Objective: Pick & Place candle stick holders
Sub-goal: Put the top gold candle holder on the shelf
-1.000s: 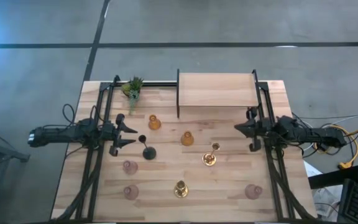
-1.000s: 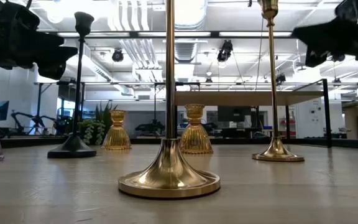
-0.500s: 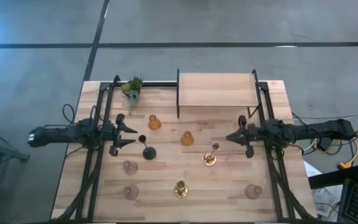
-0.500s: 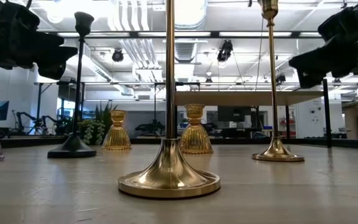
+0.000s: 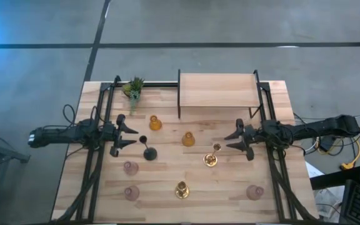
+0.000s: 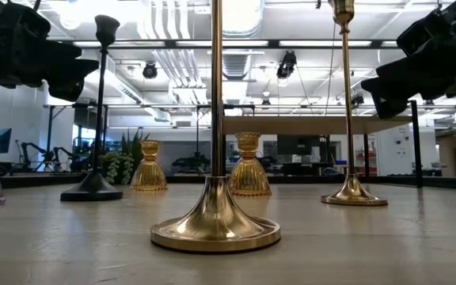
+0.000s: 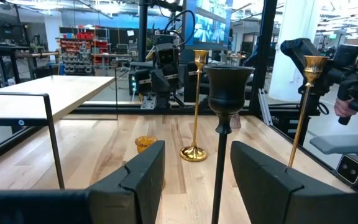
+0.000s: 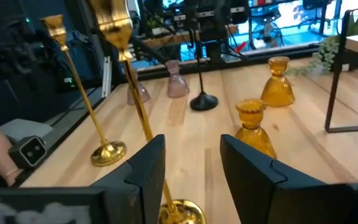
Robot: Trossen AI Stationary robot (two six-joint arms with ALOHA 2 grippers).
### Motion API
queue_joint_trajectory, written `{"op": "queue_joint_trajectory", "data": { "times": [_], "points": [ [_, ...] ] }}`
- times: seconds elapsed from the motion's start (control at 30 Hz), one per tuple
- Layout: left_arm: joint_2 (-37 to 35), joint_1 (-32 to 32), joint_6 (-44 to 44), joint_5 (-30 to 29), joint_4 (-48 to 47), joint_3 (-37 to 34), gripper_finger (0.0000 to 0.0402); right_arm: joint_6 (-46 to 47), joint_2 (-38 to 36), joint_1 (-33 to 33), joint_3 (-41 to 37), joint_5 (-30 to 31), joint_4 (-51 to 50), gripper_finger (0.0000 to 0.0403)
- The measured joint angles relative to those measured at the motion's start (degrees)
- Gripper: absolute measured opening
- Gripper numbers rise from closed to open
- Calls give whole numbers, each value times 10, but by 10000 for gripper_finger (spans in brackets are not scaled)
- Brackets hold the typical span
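Right end effector (image 5: 235,141) hangs spread open just beside the tall gold candle stick holder (image 5: 212,156) mid-worktop, probably lining up a stem grab. Left end effector (image 5: 132,137) waits open facing the black holder (image 5: 149,152).

Wood table (image 5: 230,187), 8 candle stick holders (image 5: 181,190), small plant (image 5: 132,89), raised shelf (image 5: 217,91)

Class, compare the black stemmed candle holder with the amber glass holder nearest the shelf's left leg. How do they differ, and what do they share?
The black stemmed candle holder is opaque and dark; the amber glass holder is see-through orange. The black one is tall, with a thin stem on a flat round foot; the amber one is short and bell-shaped. The black one stands right in front of the open left hand; the amber one stands farther back. Both stand upright on the wooden table, untouched.
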Motion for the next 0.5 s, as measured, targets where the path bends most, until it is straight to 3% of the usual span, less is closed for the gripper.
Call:
{"op": "queue_joint_trajectory", "data": {
  "times": [0.5],
  "points": [
    [0,0,0,0,0,0,188,-35,186,57,119,0,8,128]
  ]
}}
